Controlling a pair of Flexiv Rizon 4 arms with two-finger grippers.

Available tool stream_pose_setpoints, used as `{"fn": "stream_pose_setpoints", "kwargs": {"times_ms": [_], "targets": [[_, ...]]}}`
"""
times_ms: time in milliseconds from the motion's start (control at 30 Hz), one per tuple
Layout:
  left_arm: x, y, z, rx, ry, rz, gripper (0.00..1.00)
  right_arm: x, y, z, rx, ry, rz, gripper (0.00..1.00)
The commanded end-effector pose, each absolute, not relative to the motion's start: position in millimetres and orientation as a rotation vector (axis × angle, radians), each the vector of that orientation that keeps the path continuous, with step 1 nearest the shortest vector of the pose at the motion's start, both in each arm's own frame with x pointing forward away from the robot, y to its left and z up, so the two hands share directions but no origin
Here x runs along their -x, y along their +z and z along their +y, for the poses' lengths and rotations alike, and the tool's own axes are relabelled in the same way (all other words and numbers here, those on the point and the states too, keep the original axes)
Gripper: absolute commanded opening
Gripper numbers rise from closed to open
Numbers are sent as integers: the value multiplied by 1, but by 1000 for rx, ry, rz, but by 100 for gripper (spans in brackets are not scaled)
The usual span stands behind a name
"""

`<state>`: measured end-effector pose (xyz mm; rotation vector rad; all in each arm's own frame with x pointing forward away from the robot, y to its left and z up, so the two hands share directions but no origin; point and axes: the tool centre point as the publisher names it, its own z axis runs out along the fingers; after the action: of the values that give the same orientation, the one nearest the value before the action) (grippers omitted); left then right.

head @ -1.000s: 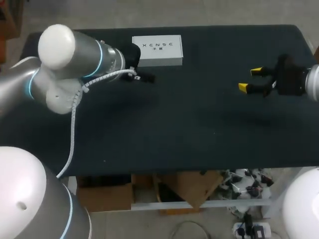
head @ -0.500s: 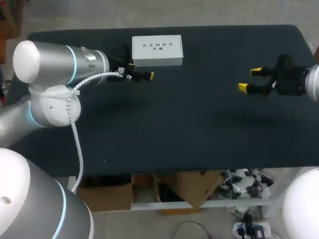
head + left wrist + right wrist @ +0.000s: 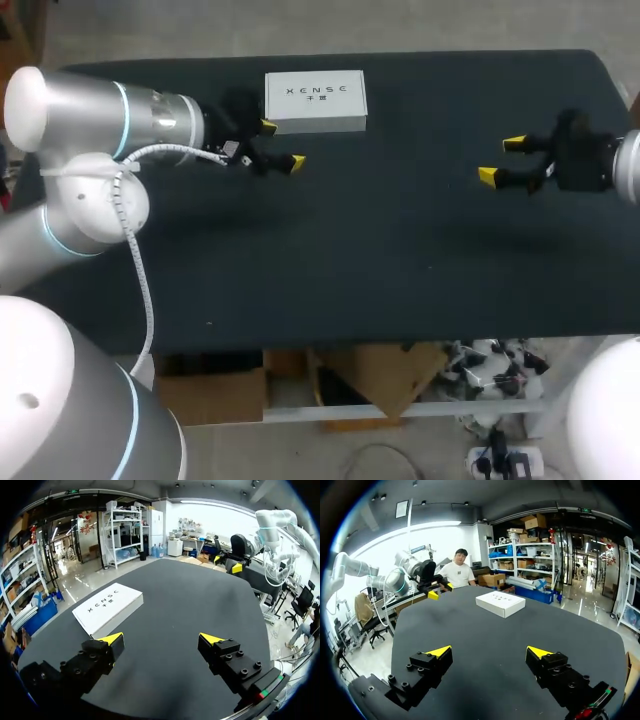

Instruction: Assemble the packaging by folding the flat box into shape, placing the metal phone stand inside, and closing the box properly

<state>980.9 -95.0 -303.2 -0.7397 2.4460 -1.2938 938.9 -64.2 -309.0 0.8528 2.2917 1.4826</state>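
Head view: the left gripper (image 3: 283,143) hovers over the black table (image 3: 350,260) with its fingers spread and nothing between them. The white box (image 3: 316,100) lies just beyond its farther fingertip, close by but apparently not touched. The right gripper (image 3: 501,158) hangs well apart from the box, fingers likewise spread and empty. The box looks folded up and closed, so I judge the work near its end. The metal phone stand shows nowhere, and whether it is inside cannot be told.

Left wrist view: the box sits ahead of the left gripper, off to one finger's side rather than between the two, with its top flat. If the lid needs a last press, the gripper should come over the box's middle and bear down gently. A shove at an edge would likely slide so light a carton along the table.

Right wrist view: the box lies far ahead of the right gripper, with the left gripper near it. The right gripper could brace the far wall before any pressing
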Motion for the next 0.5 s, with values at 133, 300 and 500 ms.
{"fn": "stream_pose_setpoints", "kwargs": {"times_ms": [133,300,500], "targets": [[-974,-304,-92,741,-1295,2433,100,-938,-309,-65,-850,1488,2288,100],[-974,-304,-92,741,-1295,2433,100,-938,-309,-65,-850,1488,2288,100],[-964,-303,-68,815,-1274,2306,100,-938,-309,-65,-850,1488,2288,100]]}}
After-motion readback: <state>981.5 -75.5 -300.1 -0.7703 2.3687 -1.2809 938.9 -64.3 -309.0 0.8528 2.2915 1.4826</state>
